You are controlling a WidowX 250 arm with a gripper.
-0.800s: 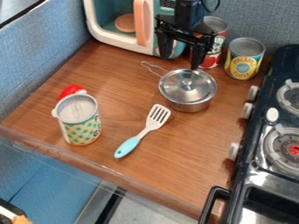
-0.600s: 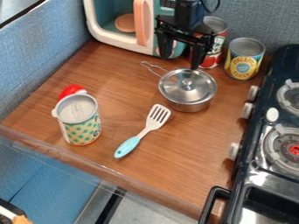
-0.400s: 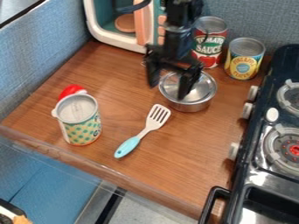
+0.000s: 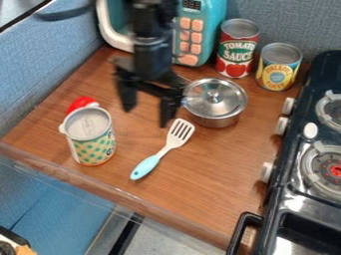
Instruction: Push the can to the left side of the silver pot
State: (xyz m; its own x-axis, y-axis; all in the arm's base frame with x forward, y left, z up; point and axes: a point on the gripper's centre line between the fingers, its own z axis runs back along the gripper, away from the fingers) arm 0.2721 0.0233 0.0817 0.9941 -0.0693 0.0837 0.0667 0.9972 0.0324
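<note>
The black gripper (image 4: 146,115) hangs open over the table, left of the pot, with nothing between its fingers. A silver pot (image 4: 214,102) with a lid stands at the middle right, its handle partly hidden behind the gripper. At the left stands an upright can (image 4: 92,142) with green dots, below and left of the gripper and apart from it. Two more cans stand upright at the back: a red tomato can (image 4: 237,49) behind the pot and a yellow and blue can (image 4: 279,67) to its right.
A spatula (image 4: 163,149) lies in front of the pot. Behind the dotted can is a red object (image 4: 81,104). The toy microwave (image 4: 200,32) stands at the back, the black stove (image 4: 309,164) along the right. The table's front edge (image 4: 126,195) runs across below.
From above the pot's back side, my gripper has moved left and toward the front. The tomato can and the microwave's buttons are now uncovered. The cans, pot and spatula have kept their places.
</note>
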